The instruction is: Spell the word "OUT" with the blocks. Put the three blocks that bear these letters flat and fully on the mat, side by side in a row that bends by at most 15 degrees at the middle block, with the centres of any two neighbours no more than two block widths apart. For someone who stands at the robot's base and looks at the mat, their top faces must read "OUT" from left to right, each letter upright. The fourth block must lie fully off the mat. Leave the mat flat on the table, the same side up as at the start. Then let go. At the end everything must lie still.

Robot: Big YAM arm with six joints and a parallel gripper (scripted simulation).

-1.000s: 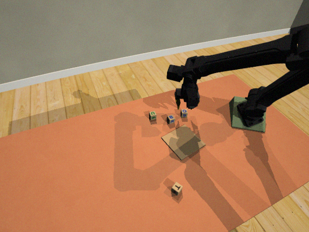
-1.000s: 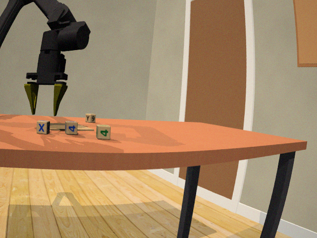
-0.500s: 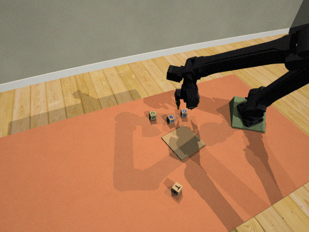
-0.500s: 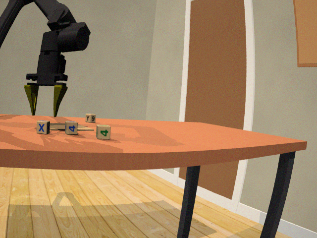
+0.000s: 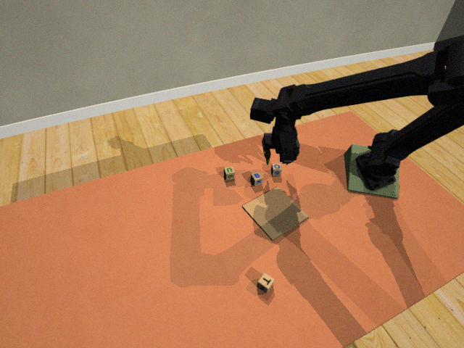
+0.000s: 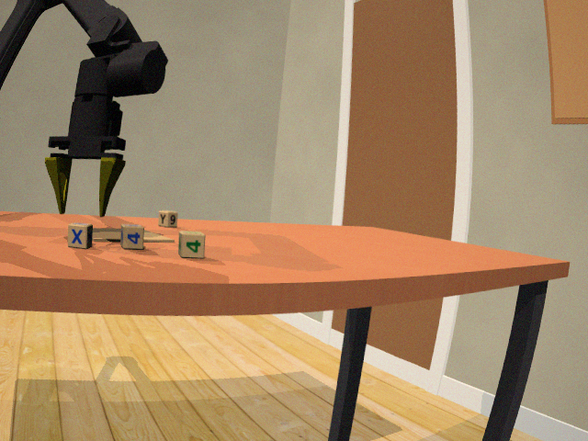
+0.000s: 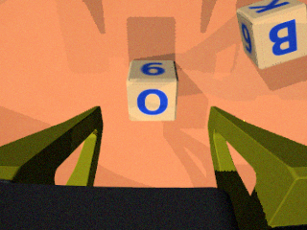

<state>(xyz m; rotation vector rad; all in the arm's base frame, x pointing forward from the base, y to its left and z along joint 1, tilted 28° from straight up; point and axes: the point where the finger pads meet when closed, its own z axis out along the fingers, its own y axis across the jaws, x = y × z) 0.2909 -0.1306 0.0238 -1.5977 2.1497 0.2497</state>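
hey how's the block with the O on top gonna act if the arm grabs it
The O block looks rigid, so it probably won't squash. Its flat faces suggest it would slide rather than roll, and its squat cube shape makes tipping unlikely.

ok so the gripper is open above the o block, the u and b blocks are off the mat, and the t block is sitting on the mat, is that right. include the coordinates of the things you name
Not quite: the T block (image 5: 265,283) is off the mat (image 5: 258,214), as the top view shows. The gripper (image 6: 82,215) (image 7: 155,115) is open above the O block (image 5: 276,170) (image 6: 79,236) (image 7: 152,96), and the U block (image 5: 229,173) (image 6: 191,244) and B block (image 5: 257,178) (image 6: 132,237) (image 7: 278,35) are off the mat.
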